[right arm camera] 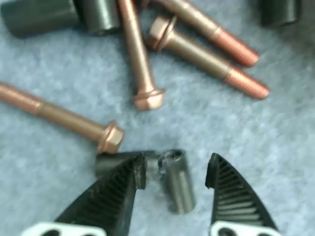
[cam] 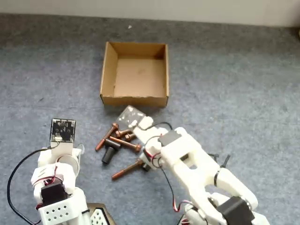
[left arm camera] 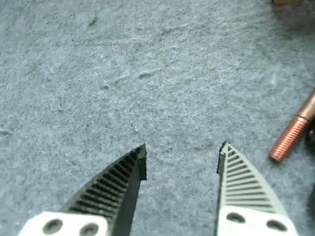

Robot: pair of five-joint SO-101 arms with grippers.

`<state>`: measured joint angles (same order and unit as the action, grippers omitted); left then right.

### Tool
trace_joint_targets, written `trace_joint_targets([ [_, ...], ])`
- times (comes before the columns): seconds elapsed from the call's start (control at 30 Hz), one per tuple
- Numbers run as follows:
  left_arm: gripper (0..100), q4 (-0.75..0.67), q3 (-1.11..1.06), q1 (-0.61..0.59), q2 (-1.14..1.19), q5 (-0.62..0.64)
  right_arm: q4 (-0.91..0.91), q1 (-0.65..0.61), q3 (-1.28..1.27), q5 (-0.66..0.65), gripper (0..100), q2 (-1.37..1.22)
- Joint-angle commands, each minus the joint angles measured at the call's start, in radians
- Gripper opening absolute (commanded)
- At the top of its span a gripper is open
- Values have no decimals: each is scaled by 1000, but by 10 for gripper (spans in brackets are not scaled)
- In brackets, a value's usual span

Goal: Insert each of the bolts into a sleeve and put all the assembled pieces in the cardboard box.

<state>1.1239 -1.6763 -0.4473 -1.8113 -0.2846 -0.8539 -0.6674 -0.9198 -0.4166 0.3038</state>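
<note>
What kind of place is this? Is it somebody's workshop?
Probably a robot practice table, more a lab bench than a workshop. It is covered in grey felt, two white robot arms stand at it, and copper bolts, dark sleeves and a cardboard box are laid out for them.

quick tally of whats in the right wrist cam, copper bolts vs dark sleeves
copper bolts: 4
dark sleeves: at least 4, the nearest could be 2 lying together
total: at least 8
</note>
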Motion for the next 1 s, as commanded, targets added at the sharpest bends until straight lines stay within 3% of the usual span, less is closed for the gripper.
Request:
trace_joint_targets([
  [0.0, 252, -11, 2, -10, -7, 9, 13, 61, 4, -12, 190, -62],
  [0.17, 252, -11, 2, -10, -7, 9, 7, 119, 4, -12, 190, -47],
  [0.5, 252, -11, 2, -10, -7, 9, -42, 105, 2, -14, 184, -24],
  [0.77, 252, -11, 1, -7, -7, 9, 42, 84, 18, -12, 1, -119],
  [0.97, 252, -11, 10, -12, -8, 9, -111, 90, 62, 46, 5, 76],
])
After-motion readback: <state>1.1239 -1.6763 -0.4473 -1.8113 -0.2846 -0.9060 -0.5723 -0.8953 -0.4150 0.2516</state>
